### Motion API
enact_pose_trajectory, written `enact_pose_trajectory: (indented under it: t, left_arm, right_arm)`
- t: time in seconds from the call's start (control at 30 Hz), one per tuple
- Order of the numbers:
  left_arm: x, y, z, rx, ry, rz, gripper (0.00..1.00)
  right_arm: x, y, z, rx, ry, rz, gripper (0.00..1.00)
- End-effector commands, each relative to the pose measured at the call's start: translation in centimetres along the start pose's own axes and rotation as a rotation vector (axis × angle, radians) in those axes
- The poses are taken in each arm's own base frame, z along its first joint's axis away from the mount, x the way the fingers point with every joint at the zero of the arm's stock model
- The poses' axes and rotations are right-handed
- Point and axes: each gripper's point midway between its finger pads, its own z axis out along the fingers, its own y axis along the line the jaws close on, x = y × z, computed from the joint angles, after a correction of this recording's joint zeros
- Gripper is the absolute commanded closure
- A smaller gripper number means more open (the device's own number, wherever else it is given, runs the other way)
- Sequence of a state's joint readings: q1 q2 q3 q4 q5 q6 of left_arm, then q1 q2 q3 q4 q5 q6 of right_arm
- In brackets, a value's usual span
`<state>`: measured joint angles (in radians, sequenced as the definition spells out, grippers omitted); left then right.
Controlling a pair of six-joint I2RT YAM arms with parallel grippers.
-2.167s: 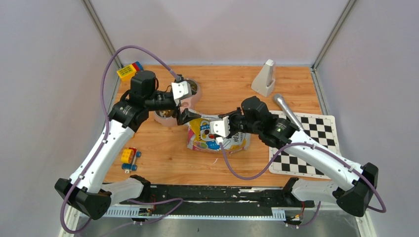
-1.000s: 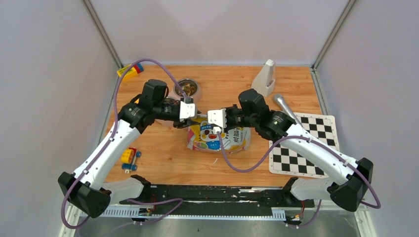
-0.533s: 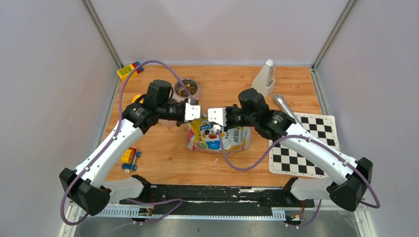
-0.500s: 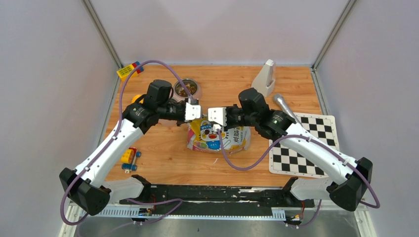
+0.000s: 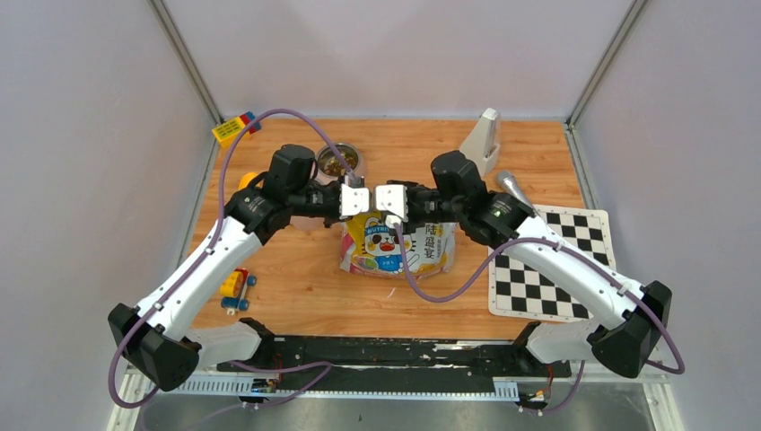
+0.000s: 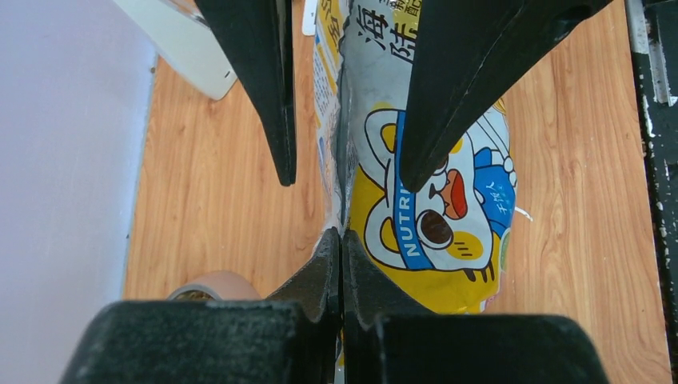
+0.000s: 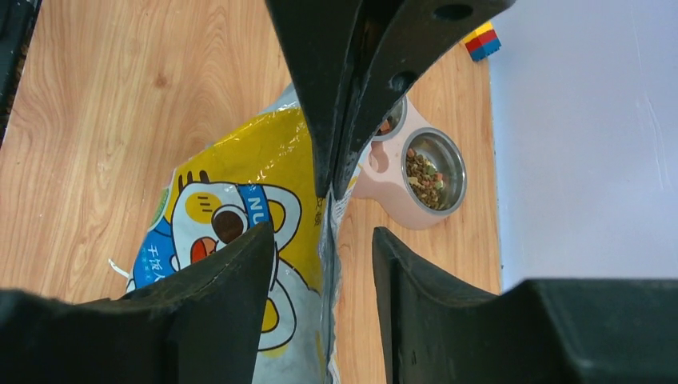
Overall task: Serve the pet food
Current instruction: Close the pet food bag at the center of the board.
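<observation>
On the counter [image 5: 296,278], the left claw [image 6: 342,238] is clamped tight on the top edge of the cat-print bag [image 6: 448,240]. The right claw [image 7: 324,236] stands parted, one finger either side of that edge. Pet food [image 7: 428,170] sits in the pink bowl [image 7: 382,182], just beyond the bag.

One food bag [image 5: 395,247]; one pink bowl [image 7: 384,188]; two block toys [image 5: 235,128] [image 5: 233,285]; one checkerboard [image 5: 588,238].

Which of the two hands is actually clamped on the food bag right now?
The left hand, its fingers pinched together on the bag's top edge. The right hand is open, its fingers straddling that edge.
</observation>
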<state>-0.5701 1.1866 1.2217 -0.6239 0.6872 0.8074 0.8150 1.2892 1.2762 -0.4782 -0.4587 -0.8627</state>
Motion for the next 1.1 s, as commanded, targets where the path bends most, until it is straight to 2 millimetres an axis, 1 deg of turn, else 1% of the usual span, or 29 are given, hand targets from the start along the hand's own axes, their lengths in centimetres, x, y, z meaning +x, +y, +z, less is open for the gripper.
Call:
enact_pose_trajectory:
  t: [0.0, 0.13, 0.17, 0.2, 0.23, 0.27, 0.37, 0.53, 0.57, 0.63, 0.67, 0.7, 0.73, 0.8, 0.93, 1.0, 1.03, 1.07]
  left_arm:
    - [-1.1, -0.6, 0.0, 0.033, -0.032, -0.02, 1.0]
    - [-1.4, -0.9, -0.1, 0.047, -0.043, -0.011, 1.0]
    - [-1.4, -0.9, -0.1, 0.046, -0.044, -0.01, 1.0]
    - [-1.4, -1.0, -0.1, 0.046, -0.045, -0.01, 1.0]
    - [-1.4, -1.0, -0.2, 0.046, -0.046, -0.01, 1.0]
    - [-1.5, -1.0, -0.2, 0.045, -0.047, -0.01, 1.0]
    - [-1.4, -0.8, -0.2, 0.035, -0.043, -0.017, 1.0]
    - [-1.1, -0.2, -0.4, 0.003, -0.031, -0.029, 1.0]
    - [-1.1, -0.2, -0.5, 0.002, -0.031, -0.03, 1.0]
    - [-1.1, -0.1, -0.5, 0.001, -0.035, -0.033, 1.0]
    - [-1.2, -0.1, -0.5, 0.004, -0.039, -0.035, 1.0]
    - [-1.3, -0.2, -0.5, 0.007, -0.042, -0.037, 1.0]
    - [-1.4, -0.1, -0.5, 0.008, -0.043, -0.037, 1.0]
    - [-1.5, -0.1, -0.6, 0.009, -0.044, -0.04, 1.0]
    - [-1.3, -0.1, -0.6, 0.009, -0.04, -0.043, 1.0]
    - [-1.2, -0.2, -0.6, 0.008, -0.038, -0.045, 1.0]
    - [-1.2, -0.1, -0.6, 0.005, -0.04, -0.043, 1.0]
    - [-1.2, -0.1, -0.6, 0.005, -0.04, -0.045, 1.0]
  right_arm:
    - [-2.0, -0.3, 0.5, -0.029, -0.067, 0.032, 0.53]
    - [-1.4, -0.2, 1.3, -0.04, -0.055, 0.047, 0.65]
    - [-1.2, -0.2, 1.4, -0.043, -0.051, 0.049, 0.7]
    - [-1.1, -0.2, 1.5, -0.042, -0.048, 0.05, 0.78]
    - [-1.0, -0.1, 1.5, -0.043, -0.047, 0.05, 0.9]
    - [-1.0, -0.2, 1.5, -0.039, -0.045, 0.05, 0.99]
    - [-0.7, -0.4, 1.2, -0.017, -0.027, 0.046, 1.0]
    - [0.1, -0.7, 0.0, 0.017, -0.005, 0.027, 1.0]
    - [0.3, -0.6, -0.1, 0.02, 0.0, 0.028, 0.97]
    - [0.7, -0.5, -0.3, 0.023, 0.007, 0.026, 0.7]
    - [0.8, -0.3, -0.4, 0.023, 0.007, 0.024, 0.63]
    - [1.0, -0.1, -0.4, 0.02, 0.01, 0.024, 0.61]
    - [1.1, 0.0, -0.3, 0.021, 0.01, 0.022, 0.6]
    - [1.3, 0.1, -0.4, 0.023, 0.013, 0.017, 0.61]
    - [1.2, 0.0, -0.6, 0.037, 0.007, 0.0, 0.71]
    - [1.2, -0.2, -0.7, 0.045, 0.008, -0.009, 0.82]
    - [1.3, -0.2, -0.7, 0.048, 0.014, -0.014, 0.89]
    - [1.4, -0.4, -0.8, 0.056, 0.021, -0.022, 0.99]
